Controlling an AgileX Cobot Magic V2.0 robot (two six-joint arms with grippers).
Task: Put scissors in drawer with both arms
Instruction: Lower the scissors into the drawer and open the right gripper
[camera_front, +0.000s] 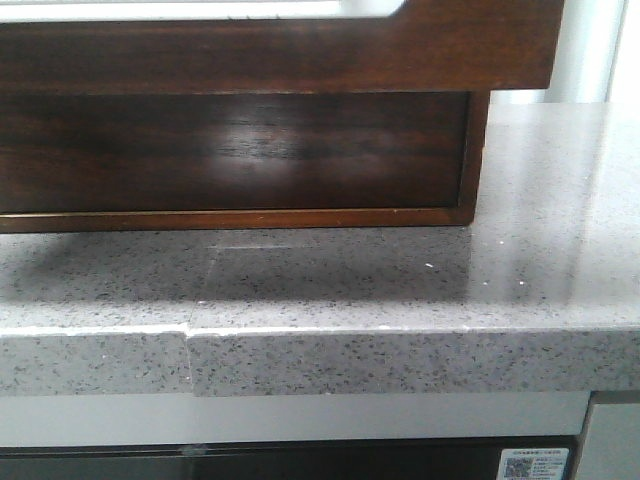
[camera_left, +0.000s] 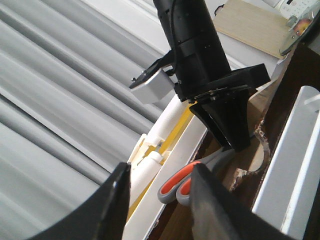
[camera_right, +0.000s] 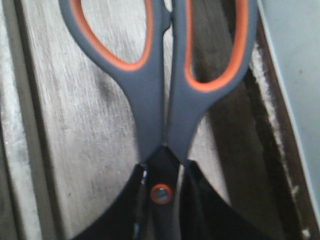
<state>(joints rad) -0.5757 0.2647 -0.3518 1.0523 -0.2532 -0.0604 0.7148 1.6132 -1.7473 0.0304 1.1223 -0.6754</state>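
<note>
A glossy black arm (camera_left: 192, 45) is showing at upper centre, wearing a grey camera block (camera_left: 152, 86); its black hand (camera_left: 231, 131) is tapering.

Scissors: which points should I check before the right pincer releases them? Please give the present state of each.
1. Right pincer shut on scissors at the pivot: ok.
2. Blades closed: cannot tell, the fingers hide them.
3. Left pincer open and empty: ok.
4. Scissors above the drawer: cannot tell; only a wood surface shows below them.
5. Arms visible in the front view: not ok, neither appears.
</note>
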